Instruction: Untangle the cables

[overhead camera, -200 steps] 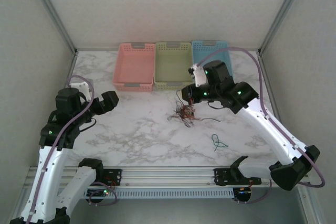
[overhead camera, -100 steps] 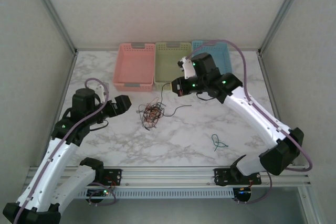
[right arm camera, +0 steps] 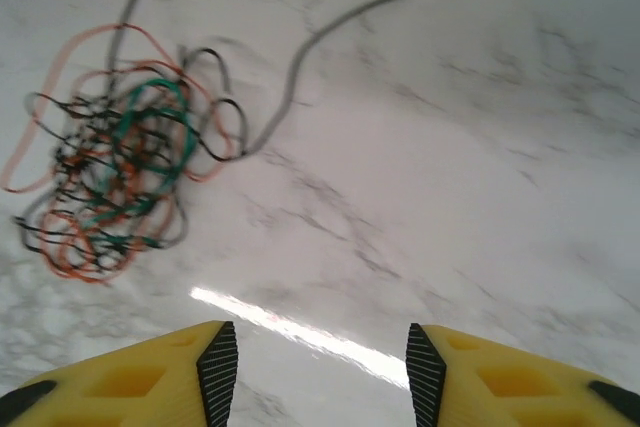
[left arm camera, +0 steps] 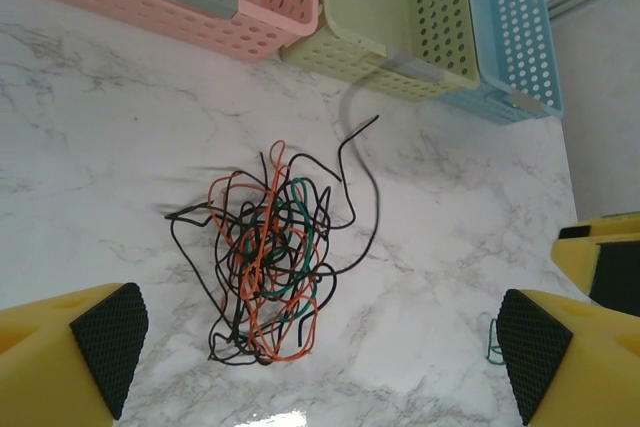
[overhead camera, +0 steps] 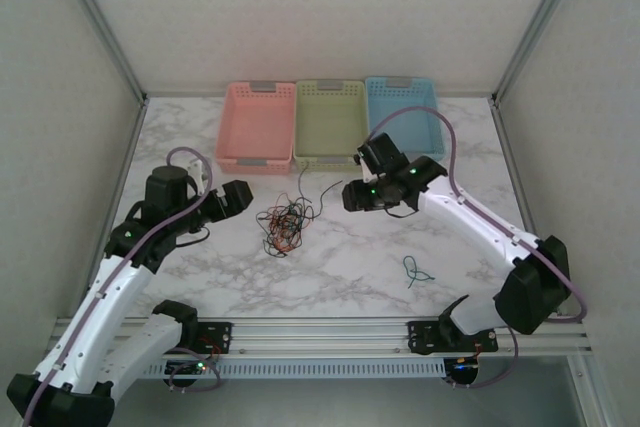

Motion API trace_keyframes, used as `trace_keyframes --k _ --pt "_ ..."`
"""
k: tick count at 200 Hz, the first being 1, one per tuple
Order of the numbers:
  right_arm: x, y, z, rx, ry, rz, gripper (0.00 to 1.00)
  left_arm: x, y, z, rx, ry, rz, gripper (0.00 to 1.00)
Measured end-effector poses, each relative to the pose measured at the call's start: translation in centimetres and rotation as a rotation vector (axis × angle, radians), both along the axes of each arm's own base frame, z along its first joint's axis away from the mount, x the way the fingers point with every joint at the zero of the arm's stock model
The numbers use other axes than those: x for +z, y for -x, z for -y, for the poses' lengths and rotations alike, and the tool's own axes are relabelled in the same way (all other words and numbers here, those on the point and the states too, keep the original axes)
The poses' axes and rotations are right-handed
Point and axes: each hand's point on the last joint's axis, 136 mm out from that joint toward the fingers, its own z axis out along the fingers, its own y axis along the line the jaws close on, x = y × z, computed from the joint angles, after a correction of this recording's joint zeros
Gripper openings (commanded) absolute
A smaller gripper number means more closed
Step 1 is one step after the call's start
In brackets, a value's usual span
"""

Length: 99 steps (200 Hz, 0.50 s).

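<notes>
Worktop (overhead camera: 240, 277): white marble pattern, with three perforated baskets in a row against the far wall: pink basket (overhead camera: 258, 129) on the left, green basket (overhead camera: 328, 125) in the middle, blue basket (overhead camera: 402, 107) on the right.

Cables (overhead camera: 285, 225): red-orange, black and green-teal strands knotted into one loose clump, lying flat on the worktop near its middle. The clump sits in front of the pink and green baskets and apart from them. The left wrist view shows it (left arm camera: 265, 267) below the seam between those two baskets, with one black strand curling out towards the green basket's front wall. The right wrist view shows the clump (right arm camera: 110, 177) to the left, somewhat blurred, with a grey-black strand trailing off to the upper right.

Loose green cable (overhead camera: 415, 270): lies alone on the worktop, well apart from the clump, towards the near right.

Left hand (overhead camera: 240, 197): just left of the clump and facing it. Jaws spread wide (left arm camera: 320, 357), nothing between them.

Right hand (overhead camera: 350, 197): right of the clump, near it. Jaws partly apart (right arm camera: 320, 372), with bare worktop in the gap; it holds nothing.
</notes>
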Motion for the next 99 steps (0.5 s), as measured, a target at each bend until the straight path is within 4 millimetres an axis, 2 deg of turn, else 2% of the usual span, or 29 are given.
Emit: trace_keyframes --k 21,42,69,99 --pt "0.0 1.2 3.2 -0.081 0.093 0.001 0.54 1.4 0.2 -0.3 0.002 -0.009 0.023 0.94" --pt "-0.8 3.0 5.8 -0.148 0.148 -0.025 0.54 3.8 0.8 -0.6 -0.004 -0.016 0.076 0.95" --pt "-3.7 5.7 8.4 -0.231 0.217 -0.117 0.50 5.7 1.5 -1.3 -0.004 -0.051 0.130 0.95" --pt "-7.4 8.4 10.5 -0.321 0.288 -0.234 0.47 5.0 2.2 -2.3 0.008 -0.116 0.121 0.95"
